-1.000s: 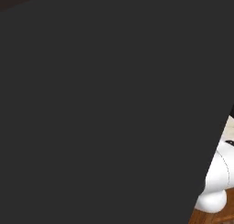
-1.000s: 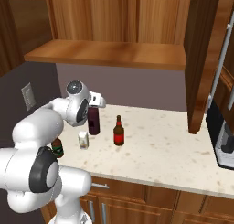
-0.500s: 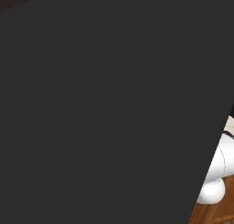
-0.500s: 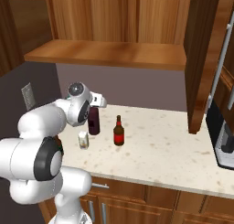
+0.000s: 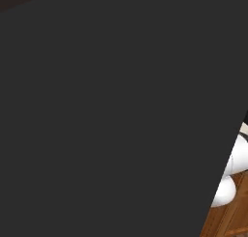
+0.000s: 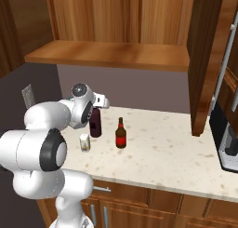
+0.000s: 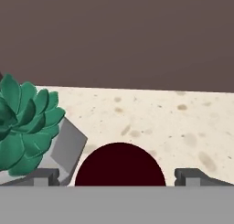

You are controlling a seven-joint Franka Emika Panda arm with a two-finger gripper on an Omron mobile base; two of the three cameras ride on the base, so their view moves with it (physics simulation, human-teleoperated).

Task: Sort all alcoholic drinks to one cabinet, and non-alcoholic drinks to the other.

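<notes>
Here, purple bottle [image 7: 119,166] between the fingertips [image 7: 43,176] of the wide-open end effector [image 7: 119,177].

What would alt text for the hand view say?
The open claw straddles the round dark cap of the purple bottle, one fingertip on each side. To the left, a green succulent sits in a grey pot on the speckled counter, against a dark wall.

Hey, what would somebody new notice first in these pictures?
The big white arm at the left of the right base view, reaching over the speckled counter to the dark purple bottle. In the hand view, a green succulent sits left of that bottle's dark cap.
</notes>
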